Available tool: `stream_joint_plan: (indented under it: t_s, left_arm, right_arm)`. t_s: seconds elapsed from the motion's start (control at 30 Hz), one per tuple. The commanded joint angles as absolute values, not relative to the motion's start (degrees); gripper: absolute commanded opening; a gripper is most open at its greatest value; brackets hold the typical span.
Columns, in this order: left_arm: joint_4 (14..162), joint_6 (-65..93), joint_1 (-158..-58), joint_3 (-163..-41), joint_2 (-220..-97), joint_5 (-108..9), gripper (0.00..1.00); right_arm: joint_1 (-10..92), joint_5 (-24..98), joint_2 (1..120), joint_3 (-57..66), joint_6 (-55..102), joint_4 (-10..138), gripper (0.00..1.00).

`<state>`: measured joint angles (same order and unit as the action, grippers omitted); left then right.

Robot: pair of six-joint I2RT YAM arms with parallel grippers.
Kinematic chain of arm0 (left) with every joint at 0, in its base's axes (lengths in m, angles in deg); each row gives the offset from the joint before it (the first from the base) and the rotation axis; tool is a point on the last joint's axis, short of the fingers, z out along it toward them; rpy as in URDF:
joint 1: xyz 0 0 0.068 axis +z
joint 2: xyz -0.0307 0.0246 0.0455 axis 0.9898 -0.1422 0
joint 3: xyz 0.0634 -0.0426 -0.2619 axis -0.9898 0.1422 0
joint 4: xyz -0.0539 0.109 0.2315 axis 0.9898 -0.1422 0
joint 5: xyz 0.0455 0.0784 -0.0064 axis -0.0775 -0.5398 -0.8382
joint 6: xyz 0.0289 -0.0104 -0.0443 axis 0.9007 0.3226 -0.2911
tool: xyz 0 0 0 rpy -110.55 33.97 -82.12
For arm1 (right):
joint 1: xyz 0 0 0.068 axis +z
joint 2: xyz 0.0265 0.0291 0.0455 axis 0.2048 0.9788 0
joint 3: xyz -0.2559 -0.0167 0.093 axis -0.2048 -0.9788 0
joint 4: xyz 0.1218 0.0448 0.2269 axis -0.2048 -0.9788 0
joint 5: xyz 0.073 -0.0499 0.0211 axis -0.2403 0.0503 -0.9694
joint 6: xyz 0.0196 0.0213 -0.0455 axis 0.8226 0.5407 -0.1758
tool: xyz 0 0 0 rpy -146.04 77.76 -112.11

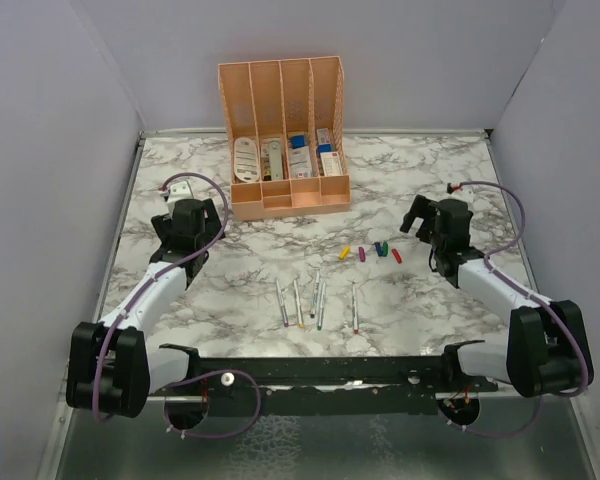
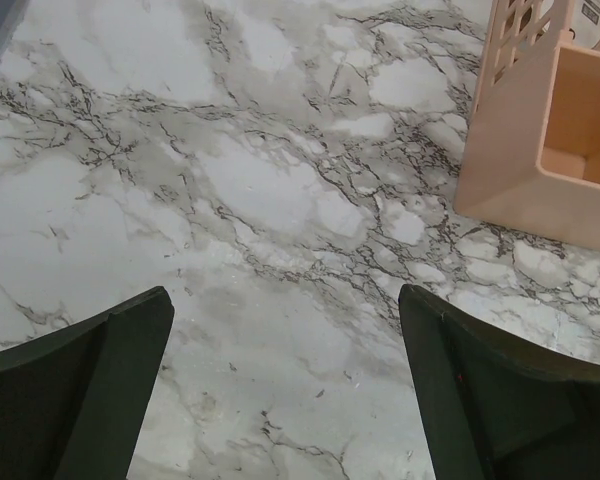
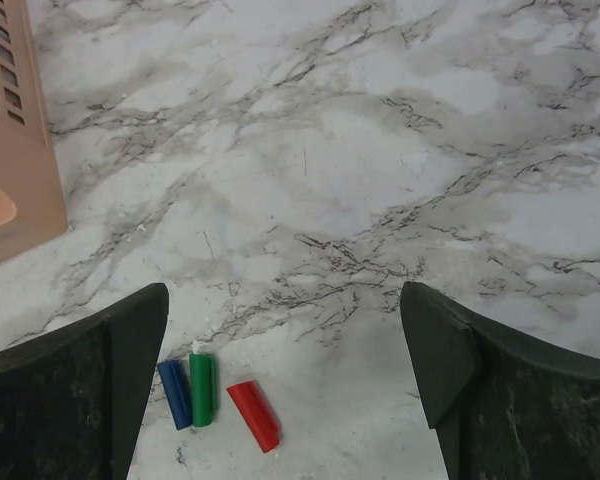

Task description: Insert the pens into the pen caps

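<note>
Both arms wait over the marble table (image 1: 230, 270), nothing capped yet. The right gripper (image 3: 283, 300) has its fingers spread wide and holds nothing. The left gripper (image 2: 285, 298) is likewise spread and empty, facing bare marble beside the orange organiser (image 2: 540, 170).

The five pens (image 1: 299, 303) lie loose in the lower middle of the overhead view. Their long axes run roughly top to bottom of the frame, between the two arms and below both grippers.

The caps (image 1: 383, 250) sit in a short row right of centre, just left of the right gripper and slightly lower in the frame. In the right wrist view the blue cap (image 3: 174, 393), green cap (image 3: 202, 388) and red cap (image 3: 253, 415) lie at lower left, near the left-hand finger. The right arm is clearly nearer the caps, and the left arm looks free to take a pen.
</note>
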<state>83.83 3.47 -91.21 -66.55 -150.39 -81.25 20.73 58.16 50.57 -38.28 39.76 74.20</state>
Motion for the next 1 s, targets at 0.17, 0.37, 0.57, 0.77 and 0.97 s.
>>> stream_joint_plan:
  t_s: [0.17, 0.37, 0.57, 0.77, 0.97]
  left_arm:
    - [84.26, 2.92, -91.31, -66.56, -152.14, -78.46, 0.99]
    - [84.31, 2.54, -91.32, -67.04, -153.59, -78.01, 0.99]
    - [84.86, 2.88, -91.39, -67.54, -153.98, -77.25, 0.99]
    - [85.35, 5.64, -92.05, -68.37, -153.34, -73.97, 0.99]
    - [85.16, 6.58, -92.49, -68.08, -152.44, -69.25, 0.99]
  right_arm:
    - [20.7, 58.67, 52.44, -35.87, 42.52, 72.78, 1.0]
    - [20.7, 59.06, 53.34, -34.5, 42.55, 71.57, 1.0]
    - [20.61, 57.31, 53.95, -33.99, 45.68, 71.69, 1.0]
    - [20.52, 52.91, 56.73, -31.55, 47.04, 71.43, 1.0]
    - [21.63, 48.33, 59.95, -27.44, 39.09, 68.39, 0.89]
